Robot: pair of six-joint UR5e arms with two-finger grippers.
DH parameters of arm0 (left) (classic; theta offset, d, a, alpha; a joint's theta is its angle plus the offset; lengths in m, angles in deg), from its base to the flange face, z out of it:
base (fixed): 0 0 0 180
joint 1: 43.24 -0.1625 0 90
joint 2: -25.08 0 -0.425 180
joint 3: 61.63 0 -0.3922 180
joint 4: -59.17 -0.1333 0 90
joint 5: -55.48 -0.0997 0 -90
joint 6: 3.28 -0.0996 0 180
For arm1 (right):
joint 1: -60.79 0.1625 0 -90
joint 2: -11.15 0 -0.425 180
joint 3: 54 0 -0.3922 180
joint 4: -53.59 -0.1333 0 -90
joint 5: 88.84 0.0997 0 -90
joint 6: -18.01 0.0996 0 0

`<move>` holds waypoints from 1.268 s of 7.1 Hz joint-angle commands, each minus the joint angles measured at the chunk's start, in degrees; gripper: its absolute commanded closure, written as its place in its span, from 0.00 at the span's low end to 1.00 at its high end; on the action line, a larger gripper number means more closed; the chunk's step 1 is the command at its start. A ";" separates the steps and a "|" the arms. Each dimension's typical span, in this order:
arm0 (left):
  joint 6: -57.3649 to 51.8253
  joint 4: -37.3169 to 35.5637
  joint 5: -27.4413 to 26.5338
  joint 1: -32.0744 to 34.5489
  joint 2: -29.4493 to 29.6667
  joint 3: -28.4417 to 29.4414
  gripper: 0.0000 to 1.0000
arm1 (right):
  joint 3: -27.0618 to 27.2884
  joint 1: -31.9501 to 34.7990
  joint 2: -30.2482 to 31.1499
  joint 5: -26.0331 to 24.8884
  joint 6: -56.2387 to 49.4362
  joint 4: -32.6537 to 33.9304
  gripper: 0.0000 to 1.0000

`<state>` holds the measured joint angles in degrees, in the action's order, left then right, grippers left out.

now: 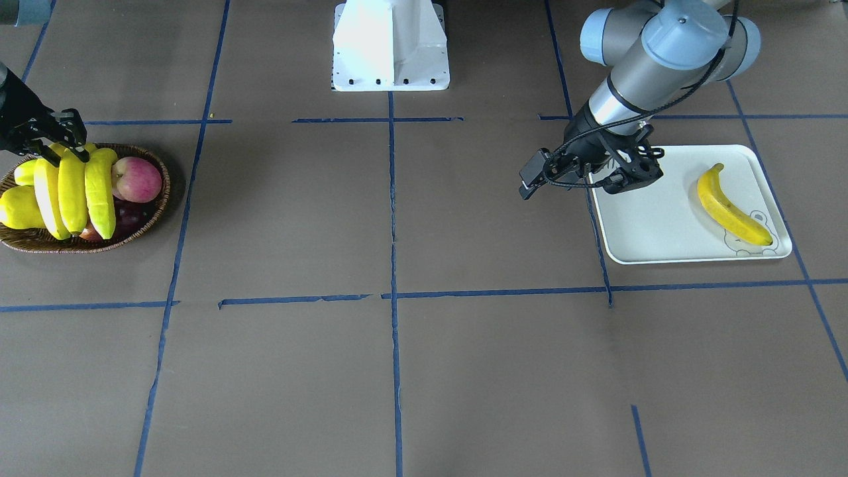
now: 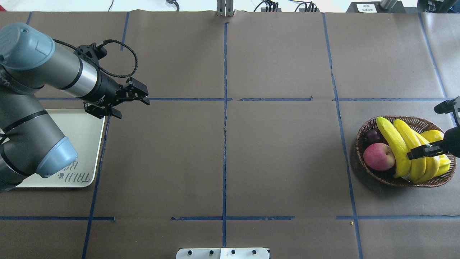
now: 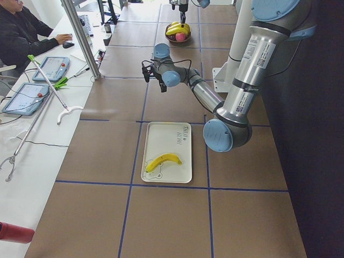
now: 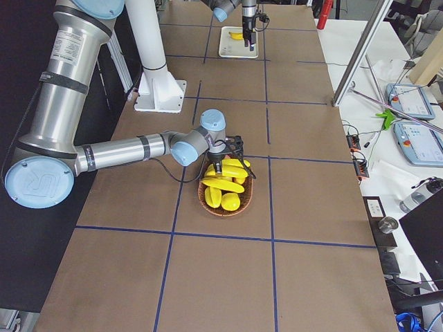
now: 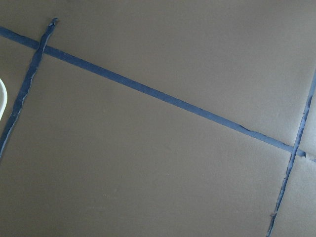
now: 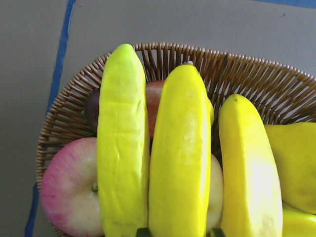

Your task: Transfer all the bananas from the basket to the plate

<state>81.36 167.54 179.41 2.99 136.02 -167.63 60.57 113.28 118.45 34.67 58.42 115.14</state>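
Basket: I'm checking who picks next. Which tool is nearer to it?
Right. The right tool is down at the bananas in the basket; the left tool hangs far across the table, by the plate's corner.

Bright even overhead light, soft shadows; left wrist view dim, all sharp.

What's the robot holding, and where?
The left hand is empty. The right hand straddles the middle banana near one end; whether it grips cannot be told.

Brown table gridded with blue tape; white desk alongside.
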 commanded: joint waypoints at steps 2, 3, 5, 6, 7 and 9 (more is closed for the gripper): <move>0.00 0.09 0.00 -0.09 0.07 0.00 0.04 | 0.74 1.03 0.72 -0.02 -0.43 -0.11 0.97; 0.00 0.00 0.00 -0.09 0.15 0.00 0.04 | 1.79 2.60 1.33 0.32 -0.51 -0.12 0.99; 0.00 0.00 0.09 -0.09 0.33 0.09 0.04 | 6.43 8.04 4.21 0.42 -1.65 -0.20 1.00; 0.00 0.09 0.09 -0.09 0.42 0.09 0.04 | 8.02 11.81 4.58 1.20 -3.22 -0.12 1.00; 0.00 0.09 0.17 -0.09 0.50 0.17 0.04 | 8.39 17.68 3.63 6.08 -5.68 0.06 1.00; 0.18 0.26 0.26 -0.26 0.68 0.17 0.04 | 7.34 23.96 -3.64 21.90 -4.74 3.81 1.00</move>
<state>81.44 167.67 179.63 2.81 136.59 -167.43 68.15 133.77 118.92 48.72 53.43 116.28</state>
